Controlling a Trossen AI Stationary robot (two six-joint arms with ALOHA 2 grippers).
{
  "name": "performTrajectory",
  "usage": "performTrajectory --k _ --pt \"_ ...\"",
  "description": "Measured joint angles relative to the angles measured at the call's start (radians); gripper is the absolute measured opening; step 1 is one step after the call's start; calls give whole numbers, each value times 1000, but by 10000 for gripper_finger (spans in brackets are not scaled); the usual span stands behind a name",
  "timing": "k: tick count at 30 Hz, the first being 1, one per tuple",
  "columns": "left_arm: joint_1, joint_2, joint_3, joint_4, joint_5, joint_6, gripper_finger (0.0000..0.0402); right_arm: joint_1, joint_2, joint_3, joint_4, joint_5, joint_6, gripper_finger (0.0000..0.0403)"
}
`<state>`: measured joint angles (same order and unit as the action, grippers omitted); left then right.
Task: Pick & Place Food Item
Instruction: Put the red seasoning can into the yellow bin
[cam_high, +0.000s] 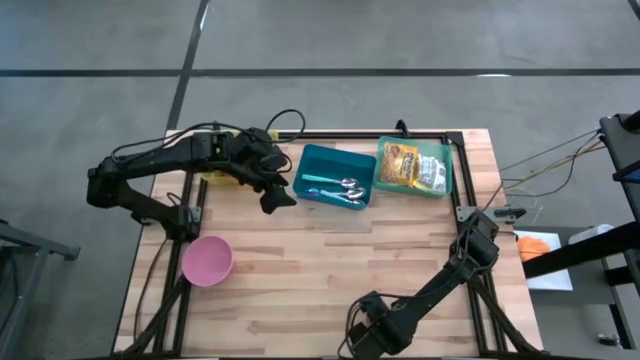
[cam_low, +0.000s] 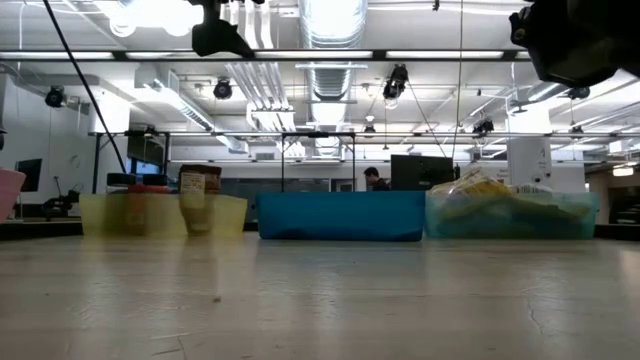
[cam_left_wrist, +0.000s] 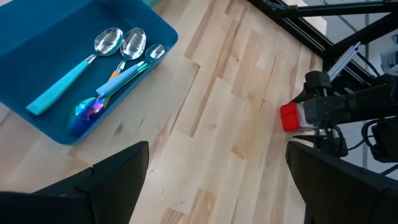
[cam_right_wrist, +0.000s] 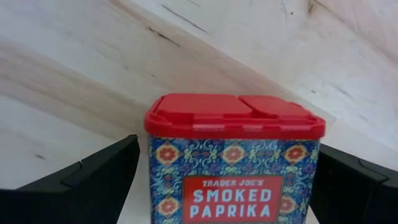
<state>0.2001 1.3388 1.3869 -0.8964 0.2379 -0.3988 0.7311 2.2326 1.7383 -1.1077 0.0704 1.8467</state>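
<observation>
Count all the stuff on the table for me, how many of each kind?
Bins: 3 (yellow bin, blue bin, green bin)
Spoons: 4
Pink bowl: 1
Smoked paprika tin: 1
Snack bags: cannot tell how many
Total: 9, without the bags or the things in the yellow bin

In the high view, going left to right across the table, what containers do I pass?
Pink bowl → yellow bin, mostly hidden under the left arm → blue tray holding spoons → green bin holding snack packets.
</observation>
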Motion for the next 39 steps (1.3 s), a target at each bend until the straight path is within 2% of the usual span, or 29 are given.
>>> performTrajectory --k 5,11,12,22,30,33,39 --pt "1 0 0 -2 26 2 386 6 0 -4 0 1 -14 375" --pt "3 0 0 -23 37 -37 386 10 -1 -3 0 16 -70 281" --pt "6 0 0 -26 43 -52 386 11 -2 -3 0 23 -78 276" --pt "26 0 0 -32 95 -131 383 13 -17 1 -25 117 -150 276" --pt "26 0 -7 -3 129 -229 332 15 -115 13 -245 281 -186 276" --pt "33 0 -26 54 122 -274 316 1 -167 21 -323 361 -243 276" --pt "35 8 -72 272 122 -421 305 -90 -243 19 -358 430 -463 276"
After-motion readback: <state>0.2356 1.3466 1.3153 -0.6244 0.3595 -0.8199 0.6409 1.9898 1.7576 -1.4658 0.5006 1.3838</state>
